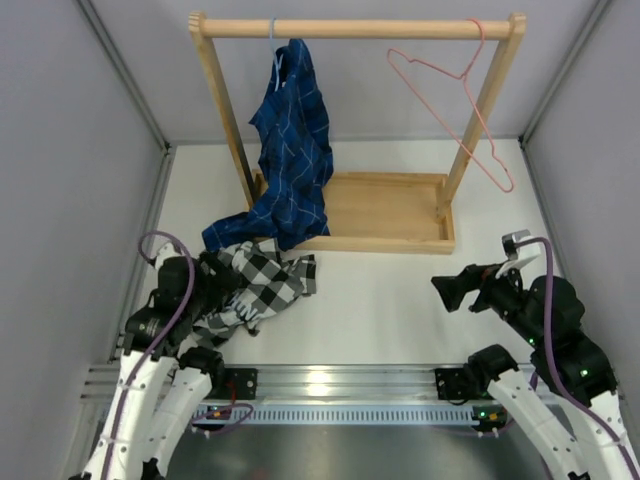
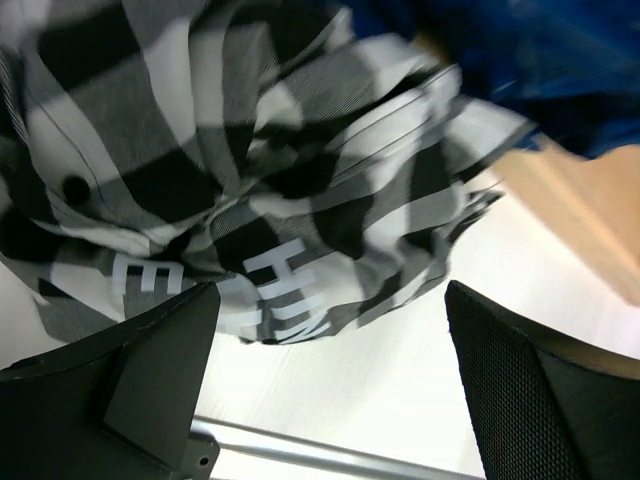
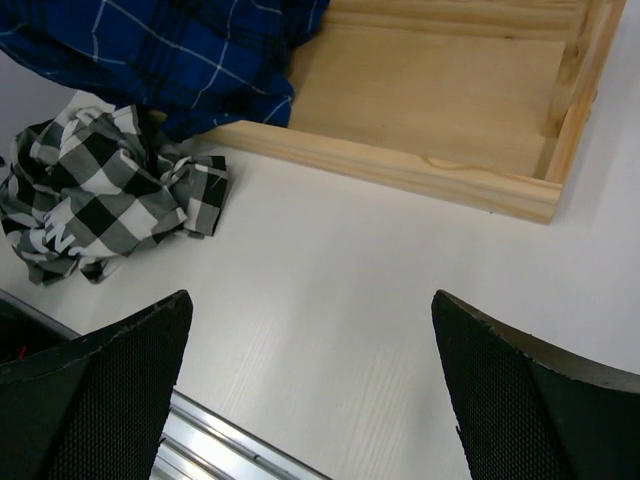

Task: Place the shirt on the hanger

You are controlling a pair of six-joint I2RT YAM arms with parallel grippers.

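The black-and-white checked shirt lies crumpled on the white table at the left, in front of the wooden rack; it fills the left wrist view and shows at the left of the right wrist view. The pink wire hanger hangs tilted from the rail at the upper right. My left gripper is open, raised above the left part of the shirt, nothing between its fingers. My right gripper is open above bare table at the right, well away from the shirt.
A wooden rack with a top rail and a tray base stands at the back. A dark blue lined shirt hangs on a light blue hanger and drapes onto the checked shirt. Grey walls close in both sides; a metal rail runs along the near edge.
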